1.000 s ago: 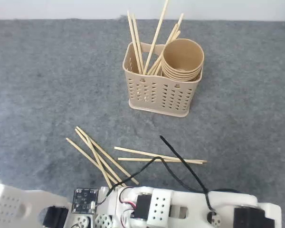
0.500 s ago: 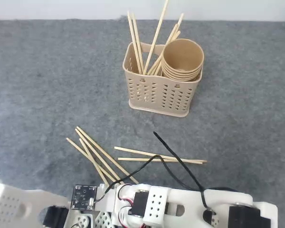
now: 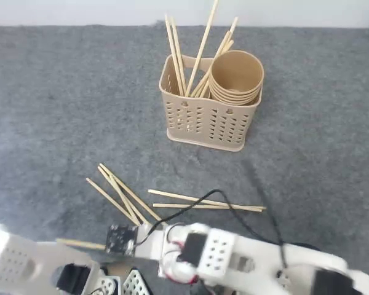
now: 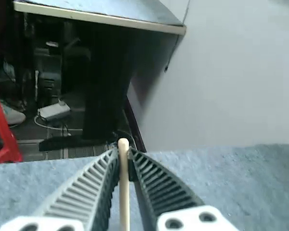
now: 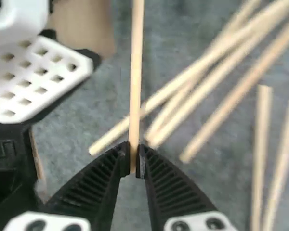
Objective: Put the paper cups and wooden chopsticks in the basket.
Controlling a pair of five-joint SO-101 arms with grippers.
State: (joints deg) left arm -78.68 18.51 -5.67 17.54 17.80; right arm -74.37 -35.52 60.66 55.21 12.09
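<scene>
While the left gripper (image 4: 123,153) pinches one chopstick (image 4: 123,192) tight, the right gripper (image 5: 133,155) squeezes a second chopstick (image 5: 136,72) near the loose chopsticks (image 3: 124,187).

1 basket (image 3: 203,123), approx 5 stacked cups (image 3: 237,72), approx 6 chopsticks (image 3: 201,48) in it, approx 7 loose

A: Table surface?
B: Grey felt-like mat (image 3: 55,104), edge to edge. Pale wall strip (image 3: 80,11) behind.
A: Past the edge?
B: Plain whitish wall (image 4: 241,72), dark desk with light top edge (image 4: 101,17), white corded block (image 4: 53,110) on dark floor (image 4: 77,151), red plastic frame (image 4: 5,151).
</scene>
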